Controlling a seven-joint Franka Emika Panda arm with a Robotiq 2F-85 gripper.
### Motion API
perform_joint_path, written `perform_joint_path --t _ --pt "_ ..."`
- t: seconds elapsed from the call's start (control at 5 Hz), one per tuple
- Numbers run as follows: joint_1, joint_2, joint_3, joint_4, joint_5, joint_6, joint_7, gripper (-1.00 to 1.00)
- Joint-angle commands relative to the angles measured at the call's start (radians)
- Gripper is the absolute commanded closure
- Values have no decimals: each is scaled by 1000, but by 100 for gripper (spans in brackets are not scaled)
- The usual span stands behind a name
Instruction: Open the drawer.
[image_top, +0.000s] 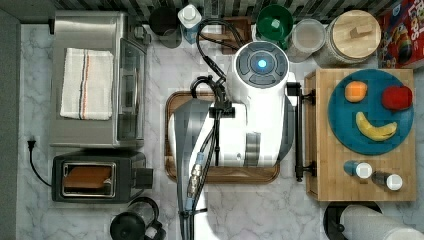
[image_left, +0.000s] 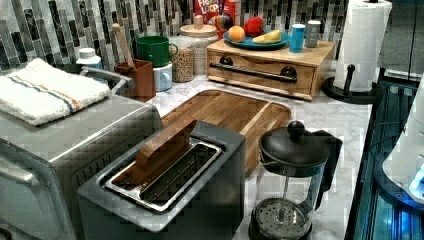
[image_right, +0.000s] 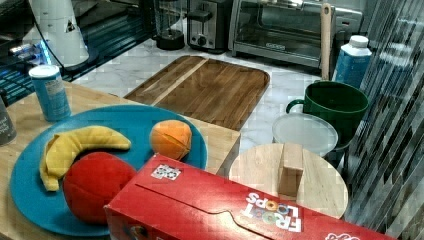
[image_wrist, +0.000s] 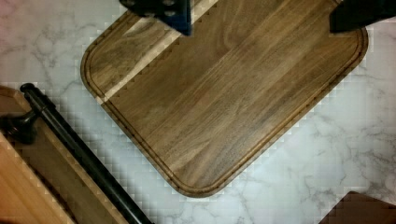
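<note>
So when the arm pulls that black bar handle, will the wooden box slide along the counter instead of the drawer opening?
Possibly. The box sits loose on smooth marble, so it may creep forward. The plate of fruit and two shakers on top add some weight, which should help hold it. The handle looks rigid, fixed at both ends, so a pull near the middle should draw the drawer evenly.

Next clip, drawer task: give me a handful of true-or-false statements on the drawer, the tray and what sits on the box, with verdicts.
1. The light bamboo drawer with the long black bar handle is shut. True.
2. The blue plate on the bamboo box holds three fruits. True: a yellow banana, an orange and a red fruit.
3. A mug stands on the dark brown wooden tray. False: its surface is bare.
4. The toaster slot is empty. False: a brown slice sticks out.
5. The paper towel roll lies flat. False: it stands upright.
</note>
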Motion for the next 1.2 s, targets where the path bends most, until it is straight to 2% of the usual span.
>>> perform_joint_path --t 0.2,0.6,0.8,1.2 --pt "-3 -8 1 -8 -17 -13 -57 -100" --pt "-32 -52 -10 -98 -61 52 -318 -100" --pt "-46 -91 -27 -182 -76 143 -454 -100" --pt "-77 -105 -73 -257 -98 250 -717 -100"
